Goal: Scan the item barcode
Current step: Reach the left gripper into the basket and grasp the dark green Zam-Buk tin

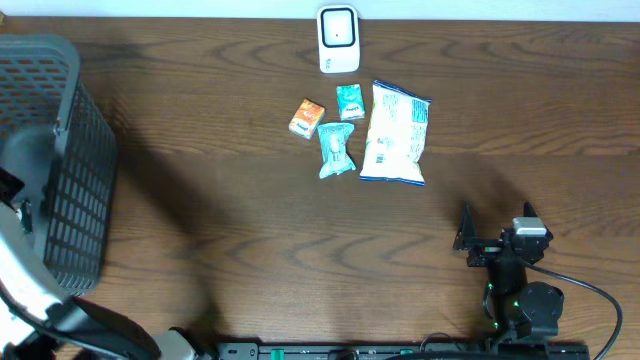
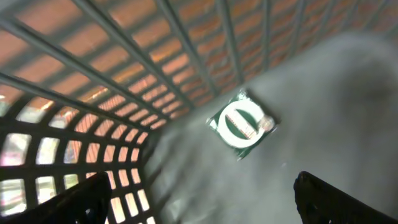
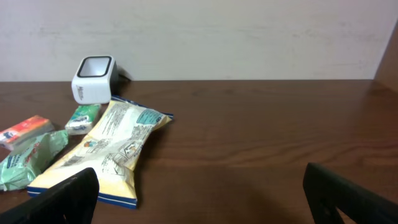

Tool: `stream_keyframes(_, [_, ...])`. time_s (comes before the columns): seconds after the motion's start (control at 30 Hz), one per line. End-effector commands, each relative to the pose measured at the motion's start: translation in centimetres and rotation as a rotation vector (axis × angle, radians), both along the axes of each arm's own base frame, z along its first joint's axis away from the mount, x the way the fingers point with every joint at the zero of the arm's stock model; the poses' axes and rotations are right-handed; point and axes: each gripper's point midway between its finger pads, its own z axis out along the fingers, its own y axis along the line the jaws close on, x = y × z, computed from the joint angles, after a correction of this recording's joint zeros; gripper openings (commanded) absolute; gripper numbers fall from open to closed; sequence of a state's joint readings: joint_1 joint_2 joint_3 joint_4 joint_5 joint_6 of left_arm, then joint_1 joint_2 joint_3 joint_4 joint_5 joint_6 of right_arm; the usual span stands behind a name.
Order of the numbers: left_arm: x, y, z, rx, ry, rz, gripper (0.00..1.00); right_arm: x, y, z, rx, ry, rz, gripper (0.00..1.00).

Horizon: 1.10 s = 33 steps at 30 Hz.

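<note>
A small green-and-white square packet (image 2: 242,122) lies flat on the grey floor of the mesh basket (image 2: 93,68). My left gripper (image 2: 202,186) hovers over it, open wide, with nothing between its fingers. No barcode shows on the packet. In the overhead view the left arm (image 1: 30,150) reaches over the basket (image 1: 70,190) and its fingers are hidden. The white scanner (image 1: 338,39) stands at the table's far edge, and in the right wrist view the scanner (image 3: 94,78) is at far left. My right gripper (image 1: 497,215) rests open near the front right, empty (image 3: 199,180).
Below the scanner lie an orange packet (image 1: 306,118), two teal packets (image 1: 349,101) (image 1: 335,149) and a large white-and-yellow bag (image 1: 395,132). The bag (image 3: 106,149) lies just ahead-left of my right gripper. A black cable (image 1: 600,300) trails from the right arm's base.
</note>
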State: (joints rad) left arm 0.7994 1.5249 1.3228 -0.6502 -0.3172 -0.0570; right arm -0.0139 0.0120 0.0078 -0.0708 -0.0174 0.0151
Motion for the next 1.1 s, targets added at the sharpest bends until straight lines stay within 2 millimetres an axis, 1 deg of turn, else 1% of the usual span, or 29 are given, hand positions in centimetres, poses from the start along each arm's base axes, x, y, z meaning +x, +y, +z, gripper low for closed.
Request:
stream_keyframes(0.0, [-0.1, 0.5, -2.2, -0.034, 0.104, -0.056, 0.92, 0.0, -0.1, -0.1, 0.010, 0.001, -0.007, 0.99])
stream_keyframes(0.13, [0.3, 0.7, -4.5, -0.081, 0.144, -0.082, 0.92, 0.0, -0.1, -0.1, 0.010, 0.000, -0.007, 0.99])
stream_keyframes(0.27, [1.3, 0.8, -6.9, -0.128, 0.162, -0.124, 0.93, 0.0, -0.1, -0.1, 0.010, 0.001, -0.007, 0.99])
stream_keyframes(0.33, [1.5, 1.4, -8.6, -0.146, 0.184, -0.126, 0.93, 0.0, -0.1, -0.1, 0.010, 0.001, -0.007, 0.99])
stream_keyframes(0.37, [1.4, 1.7, -9.1, -0.151, 0.185, -0.121, 0.95, 0.0, -0.1, -0.1, 0.010, 0.001, -0.007, 0.99])
stream_keyframes(0.4, [1.5, 1.9, -9.6, -0.156, 0.182, -0.109, 1.00, 0.0, -0.1, -0.1, 0.010, 0.000, -0.007, 0.99])
stream_keyframes(0.47, [1.6, 2.5, -10.6, -0.163, 0.141, -0.045, 1.00, 0.0, -0.1, -0.1, 0.010, 0.001, -0.007, 0.99])
stream_keyframes(0.67, [2.2, 3.4, -12.0, -0.185, -0.072, 0.243, 0.98, 0.0, -0.1, -0.1, 0.010, 0.000, -0.007, 0.99])
stream_keyframes(0.8, [2.7, 4.0, -12.3, -0.185, -0.195, 0.383, 0.98, 0.0, -0.1, -0.1, 0.010, 0.000, -0.007, 0.99])
stream_keyframes(0.87, [3.0, 4.2, -12.5, -0.186, -0.245, 0.431, 0.98, 0.0, -0.1, -0.1, 0.010, 0.000, -0.007, 0.99])
stream_keyframes(0.93, [3.4, 4.3, -12.9, -0.199, -0.267, 0.442, 0.98, 0.0, -0.1, -0.1, 0.010, 0.000, -0.007, 0.99])
stream_keyframes(1.07, [3.7, 4.4, -14.2, -0.212, -0.263, 0.446, 0.98, 0.0, -0.1, -0.1, 0.010, 0.000, -0.007, 0.99])
